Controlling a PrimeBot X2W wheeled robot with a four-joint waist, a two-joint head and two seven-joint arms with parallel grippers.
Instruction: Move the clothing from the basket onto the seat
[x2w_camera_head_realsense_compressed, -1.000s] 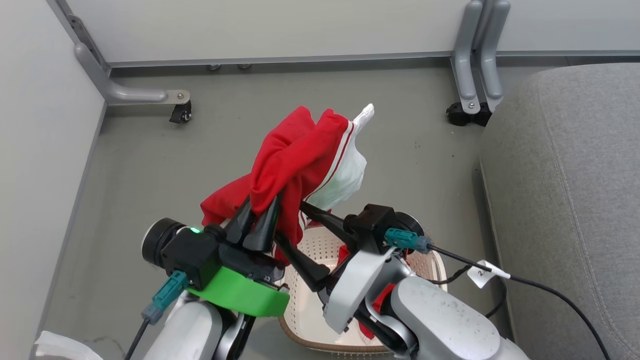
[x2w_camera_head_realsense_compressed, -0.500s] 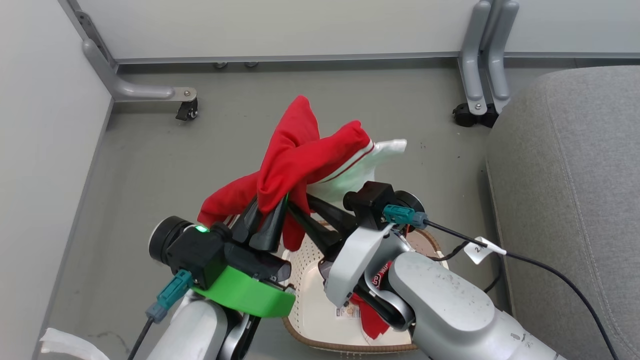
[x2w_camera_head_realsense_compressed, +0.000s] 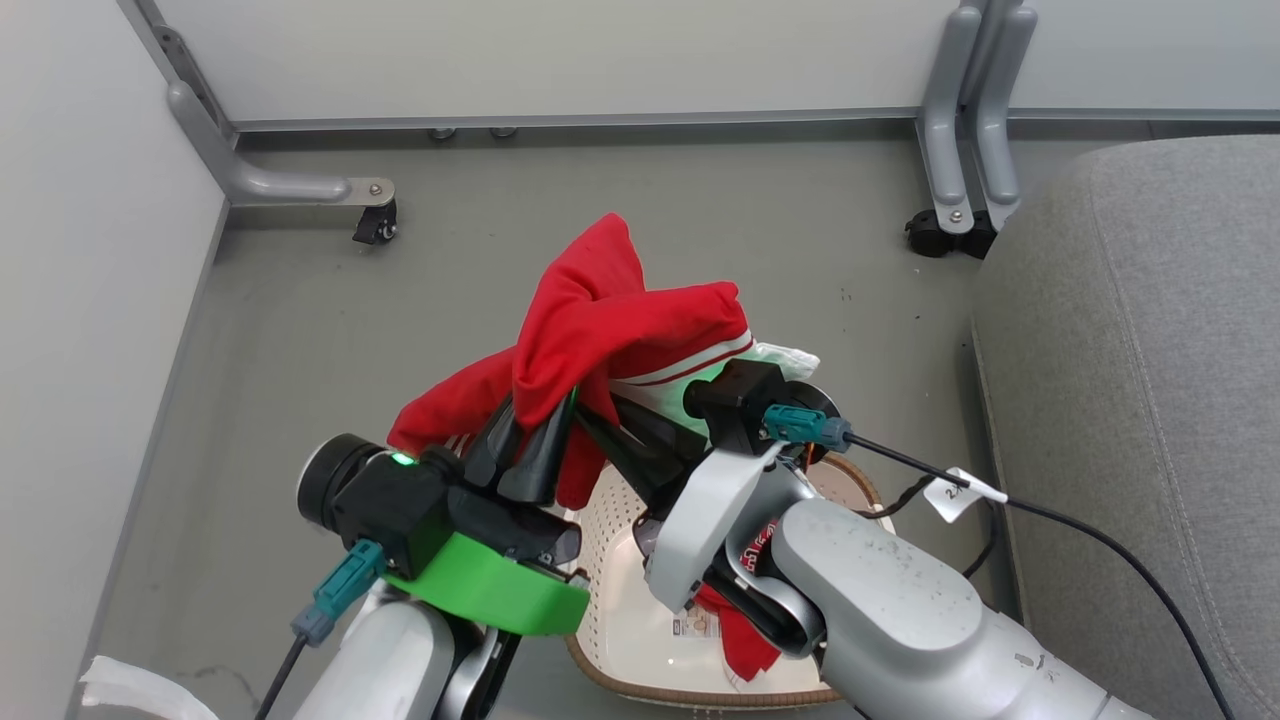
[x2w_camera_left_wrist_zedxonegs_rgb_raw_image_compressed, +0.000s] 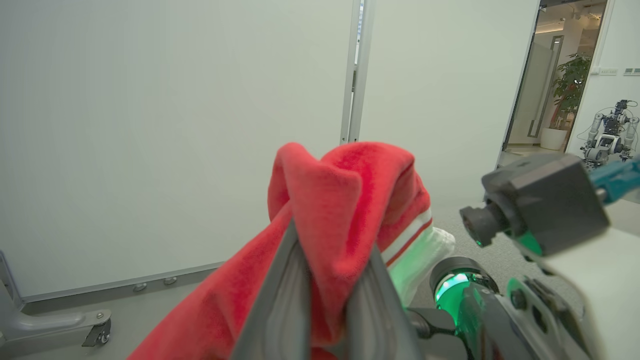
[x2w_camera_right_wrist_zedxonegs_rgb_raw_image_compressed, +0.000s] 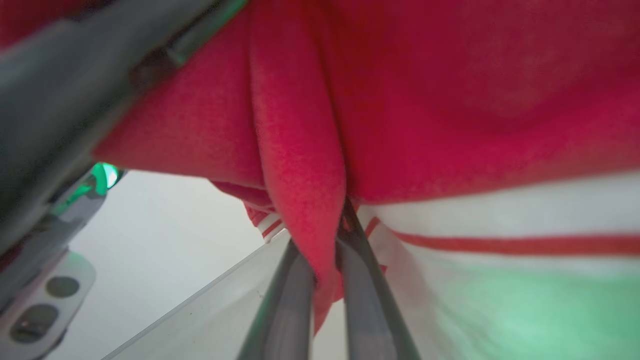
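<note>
Your left gripper (x2w_camera_head_realsense_compressed: 532, 432) pinches the red clothing (x2w_camera_head_realsense_compressed: 610, 320) tight. Your right gripper (x2w_camera_right_wrist_zedxonegs_rgb_raw_image_compressed: 327, 240), just beside it, clamps the same cloth above the basket (x2w_camera_head_realsense_compressed: 612, 525).

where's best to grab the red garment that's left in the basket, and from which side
Grip the bunched red fold of the garment lying against the basket's near right wall, coming straight down from above. The basket is open on top, and its walls block any sideways approach. The right forearm hides the rest of the cloth.
</note>
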